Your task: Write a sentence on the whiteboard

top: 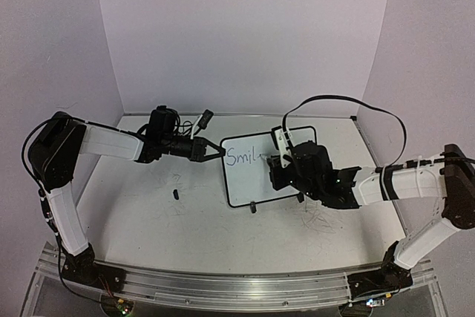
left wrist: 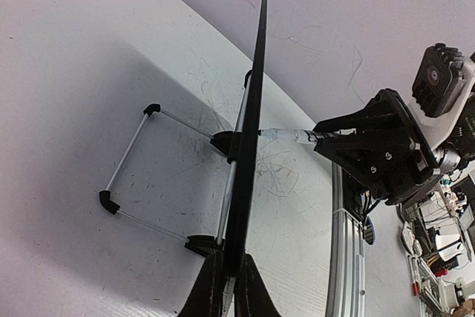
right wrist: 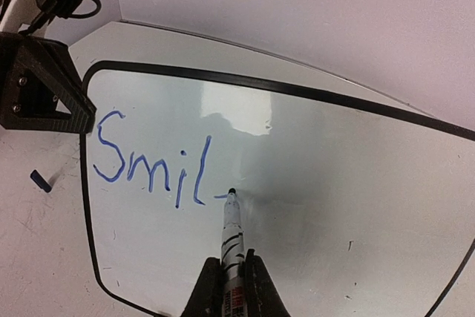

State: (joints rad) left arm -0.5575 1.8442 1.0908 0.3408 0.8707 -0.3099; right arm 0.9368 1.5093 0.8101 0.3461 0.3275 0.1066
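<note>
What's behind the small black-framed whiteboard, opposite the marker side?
A thin silver wire stand with black corner caps, resting on the scuffed white tabletop. The small black-framed whiteboard is seen edge-on, so its back face is hidden.

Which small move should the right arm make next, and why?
Probably the right gripper should curl the marker tip up and around into an "e": the whiteboard shows only "Smil" and a short dash where the tip touches. The left gripper holds the board's edge.

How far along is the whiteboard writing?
Done: blue handwritten letters "Smil" on the glossy black-framed whiteboard. In hand: the right hand holds a white-barrelled marker, tip just after the "l", while the left hand clamps the board's edge. Left: the rest of the sentence.
</note>
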